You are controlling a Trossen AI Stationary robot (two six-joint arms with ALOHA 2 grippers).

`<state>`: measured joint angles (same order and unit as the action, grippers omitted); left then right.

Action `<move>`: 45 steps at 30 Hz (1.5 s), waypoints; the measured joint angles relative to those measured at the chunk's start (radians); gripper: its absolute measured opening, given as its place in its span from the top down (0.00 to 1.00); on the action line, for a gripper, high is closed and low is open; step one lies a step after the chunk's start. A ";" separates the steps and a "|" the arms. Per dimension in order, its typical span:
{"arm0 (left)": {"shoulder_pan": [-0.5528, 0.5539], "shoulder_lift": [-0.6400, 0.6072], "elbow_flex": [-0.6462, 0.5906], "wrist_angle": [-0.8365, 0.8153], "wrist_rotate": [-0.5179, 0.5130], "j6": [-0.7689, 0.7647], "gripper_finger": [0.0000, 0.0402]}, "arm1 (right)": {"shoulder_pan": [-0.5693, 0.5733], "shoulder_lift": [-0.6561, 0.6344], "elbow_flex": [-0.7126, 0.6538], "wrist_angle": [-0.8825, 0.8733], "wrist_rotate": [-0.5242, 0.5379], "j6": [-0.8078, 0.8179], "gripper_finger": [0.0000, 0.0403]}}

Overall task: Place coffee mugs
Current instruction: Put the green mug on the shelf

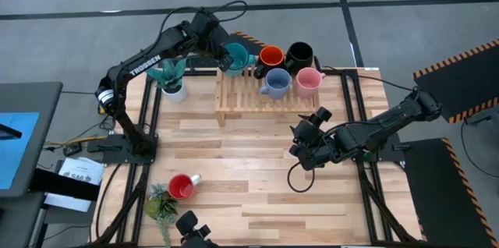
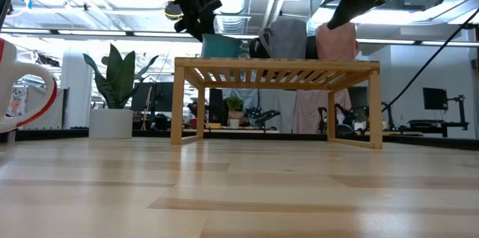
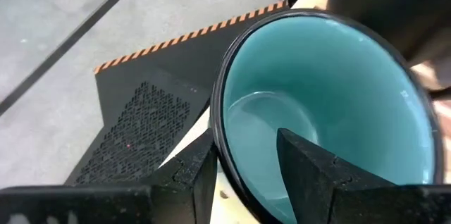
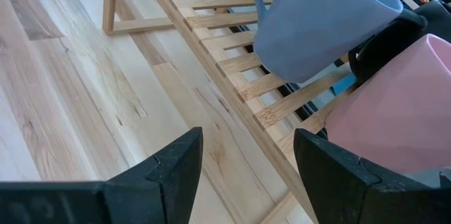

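A teal mug (image 1: 236, 54) stands at the far left corner of a slatted wooden rack (image 1: 234, 108), and my left gripper (image 1: 228, 59) is part open around its rim. Orange (image 1: 270, 57), black (image 1: 299, 55), pale blue (image 1: 274, 83) and pink (image 1: 309, 81) mugs stand on the rack beside it. The red mug (image 1: 182, 187) is on the table near the near left corner. My right gripper (image 1: 308, 135) is open above the table, just near of the rack's right end, touching nothing. Its wrist view faces the pale blue mug (image 4: 317, 20) and the pink mug (image 4: 394, 104). My left gripper is astride the teal mug's rim (image 3: 220, 146), not yet gripping it, on the side toward the table's left. One finger (image 3: 310, 175) is inside the mug and the other (image 3: 190, 178) outside. The fingers slant down from above and from the left. The mug is upright, its base level with the rack top (image 2: 221, 57).
A white pot with a teal plant (image 1: 170, 80) stands just left of the rack, under my left arm. A second small plant (image 1: 161, 205) lies beside the red mug. The light wood table (image 1: 257, 193) is bare in its middle and near right part.
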<state>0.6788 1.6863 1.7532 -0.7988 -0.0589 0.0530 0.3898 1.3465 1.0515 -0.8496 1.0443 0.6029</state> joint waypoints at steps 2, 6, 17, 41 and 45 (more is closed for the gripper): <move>-0.001 0.000 0.012 -0.003 0.010 -0.014 0.68 | 0.000 0.000 0.000 0.002 0.000 0.000 0.38; -0.002 0.000 0.051 -0.019 0.056 -0.023 0.68 | 0.000 0.000 0.000 0.003 0.000 0.000 0.38; -0.001 0.000 0.056 -0.057 0.044 -0.024 0.68 | 0.000 0.000 0.000 0.006 -0.007 0.000 0.38; -0.001 0.000 0.055 -0.139 0.024 -0.054 0.71 | 0.000 0.000 0.000 0.006 -0.015 0.000 0.38; -0.001 0.000 0.055 -0.128 0.008 -0.058 0.83 | 0.000 0.000 0.000 0.008 -0.015 0.000 0.38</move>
<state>0.6774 1.6862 1.8084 -0.9268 -0.0508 -0.0047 0.3901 1.3464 1.0512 -0.8413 1.0290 0.6025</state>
